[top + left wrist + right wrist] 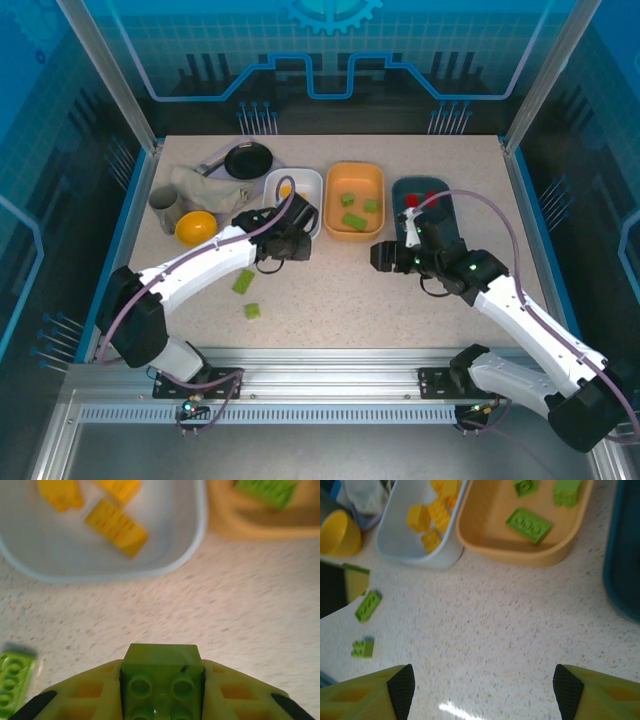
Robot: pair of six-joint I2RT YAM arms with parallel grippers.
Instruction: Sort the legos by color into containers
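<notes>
Nearest the arm bases, a smaller chunky green plastic brick (252,311) and, just beyond it, a flat oblong green plastic brick (243,282) lie loose on the speckled beige tabletop (340,295). Both are on the left arm's side, well apart from the right arm. Farther out, my left gripper (283,247) is clamped on a third green studded brick (161,680). Its studs face the wrist camera and it sits square between the fingers. The frame's lower edge cuts it off, so I cannot tell its long axis. The right gripper (482,690) hangs about level with it over bare table, jaws apart, nothing between them. The relation that matters is this: the shallow orange rounded-rectangular plastic tray (355,180), with green bricks already in it, lies ahead and to the right of the held brick. The white plastic tray of the same shape (293,172), holding yellow-orange bricks (116,527), sits straight ahead, near the fingertips. I judge the carry calls for a short swing forward and rightward, past the white tray's corner and over the orange tray's near rim, before letting go. Too early a release risks putting green among yellow. The orange tray's long axis runs away from me, so there is room along it. Farthest right is the dark teal plastic tray (445,195) with red bricks (412,200), its near end behind the right arm.
</notes>
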